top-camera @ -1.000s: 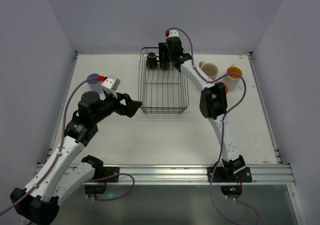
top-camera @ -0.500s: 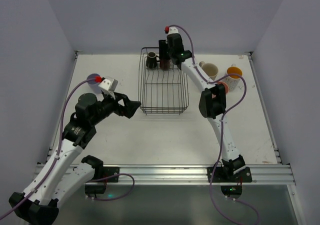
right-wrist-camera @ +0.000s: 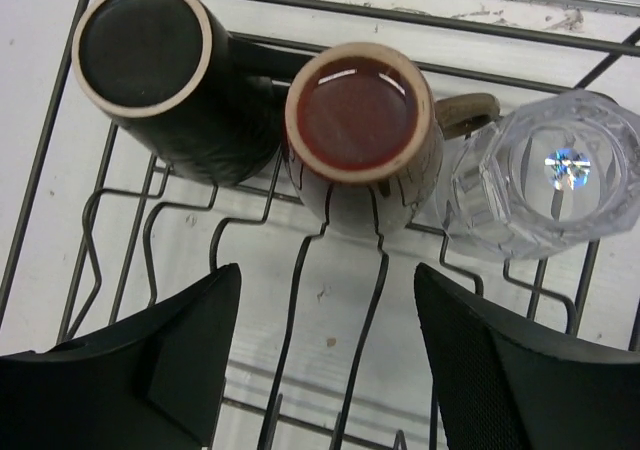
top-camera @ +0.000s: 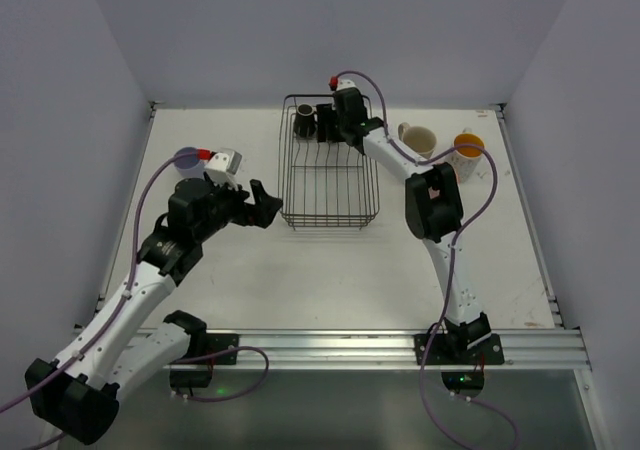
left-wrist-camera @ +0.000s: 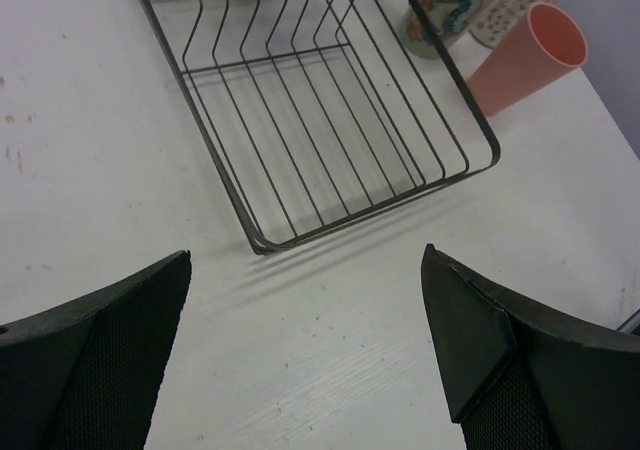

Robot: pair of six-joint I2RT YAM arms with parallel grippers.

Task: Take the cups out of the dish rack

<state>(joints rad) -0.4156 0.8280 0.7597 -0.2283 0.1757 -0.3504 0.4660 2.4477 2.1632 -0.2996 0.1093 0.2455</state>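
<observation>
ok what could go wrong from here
The open right gripper hovers over the brown mug, packed between the black mug and clear glass; a finger could knock either. The mug's handle points at the glass and may drag it. The open left gripper near the dish rack corner could shove it.

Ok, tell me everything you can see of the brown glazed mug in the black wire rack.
The brown glazed mug stands vertical on the rod base of the black wire dish rack, at its far end, between the black mug and the clear faceted glass. Its top face is glossy reddish-brown inside a pale tan ring; whether that is mouth or foot, I cannot tell. A tan handle points toward the glass. The open right gripper hovers above, not touching.
</observation>
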